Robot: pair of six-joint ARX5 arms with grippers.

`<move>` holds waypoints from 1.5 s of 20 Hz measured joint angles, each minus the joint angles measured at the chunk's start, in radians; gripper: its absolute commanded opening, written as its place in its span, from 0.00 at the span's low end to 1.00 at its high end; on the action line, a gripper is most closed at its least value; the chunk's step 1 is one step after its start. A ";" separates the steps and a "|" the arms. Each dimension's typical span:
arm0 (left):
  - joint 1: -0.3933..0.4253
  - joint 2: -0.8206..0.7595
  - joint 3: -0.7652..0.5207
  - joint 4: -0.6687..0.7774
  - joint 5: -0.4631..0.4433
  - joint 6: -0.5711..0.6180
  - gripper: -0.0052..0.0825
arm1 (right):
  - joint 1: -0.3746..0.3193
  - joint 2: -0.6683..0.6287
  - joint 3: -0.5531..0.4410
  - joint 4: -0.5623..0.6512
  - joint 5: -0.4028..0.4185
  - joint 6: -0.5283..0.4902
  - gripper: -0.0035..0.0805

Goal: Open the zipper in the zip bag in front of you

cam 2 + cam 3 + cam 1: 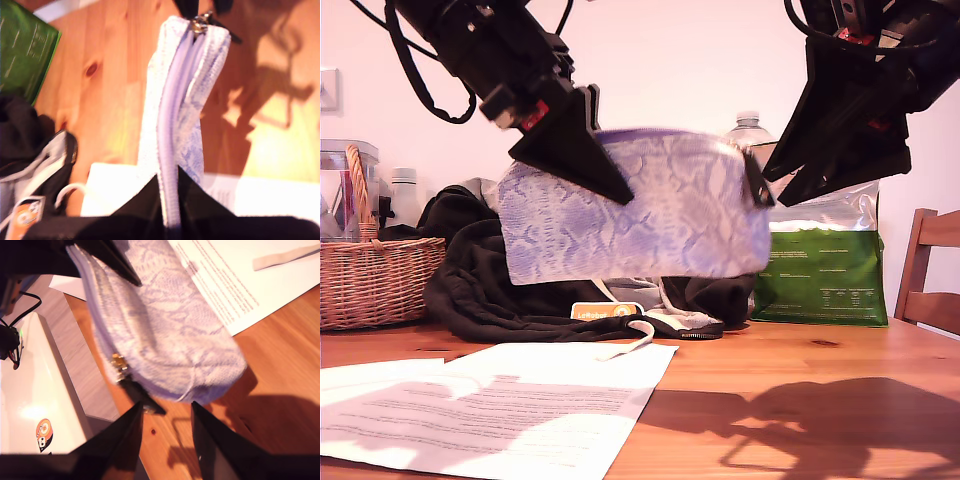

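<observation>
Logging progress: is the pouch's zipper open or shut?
Shut: the zipper runs unbroken along the pouch, no gap showing.

My first tool [169,200] is cut off by the first wrist view's edge, and its black jaws cover the near end of the zipper [172,130]. The zip bag [635,210] is motion-blurred at its right end in the exterior view, so the pull tab [757,183] reads only as a dark smear. Both arms run out of frame above. Print on the paper sheets [500,415] is too small to read.
</observation>
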 measured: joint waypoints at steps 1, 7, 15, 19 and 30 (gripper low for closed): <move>0.002 0.000 0.000 0.004 0.006 -0.001 0.04 | 0.000 0.000 0.000 0.001 0.000 0.000 0.40; 0.005 0.000 0.000 0.044 0.035 -0.029 0.04 | 0.010 0.000 0.000 0.013 -0.027 0.013 0.48; 0.013 0.000 0.000 0.051 0.035 -0.050 0.04 | 0.049 0.000 0.000 0.029 -0.032 0.024 0.48; 0.027 0.000 0.000 0.051 0.043 -0.051 0.04 | 0.055 0.000 0.000 -0.011 -0.047 0.024 0.45; 0.040 0.000 0.000 0.013 0.053 -0.125 0.04 | 0.068 0.000 0.000 -0.031 0.049 0.023 0.46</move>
